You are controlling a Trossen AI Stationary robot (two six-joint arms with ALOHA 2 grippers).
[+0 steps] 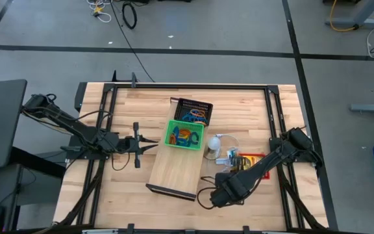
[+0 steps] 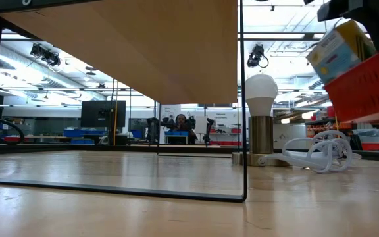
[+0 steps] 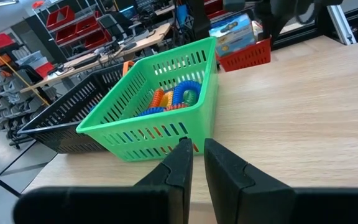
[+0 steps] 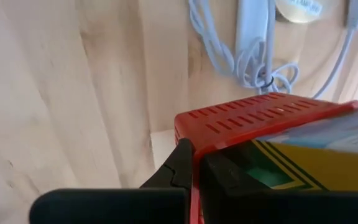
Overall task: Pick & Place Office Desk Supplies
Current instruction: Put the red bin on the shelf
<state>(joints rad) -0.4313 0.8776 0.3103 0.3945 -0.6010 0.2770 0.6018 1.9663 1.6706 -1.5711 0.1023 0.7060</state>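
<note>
Two-fingered pinch from right gripper (image 4: 194,165): clamps the thin wall of red mesh tray (image 4: 260,118), one finger inside, one outside. Carries a yellow and green card box (image 4: 303,162) within that tray. Shows tray and box raised off the table, tilted, in the upper right of the low view. Looks light but top-heavy on such a one-sided hold; stiff plastic lattice likely flexes and tips, so box may slide. Better taken by the box's flat card faces, firm enough for a modest squeeze, crushable under more. Passes over white cable (image 4: 247,50) lying on the wood.

Farther off, left of centre in the high view, left gripper (image 3: 197,155) hangs with fingers nearly together, pinching nothing, facing green mesh tray (image 3: 135,134) with springy loop-shaped clips (image 3: 179,96) inside.
</note>
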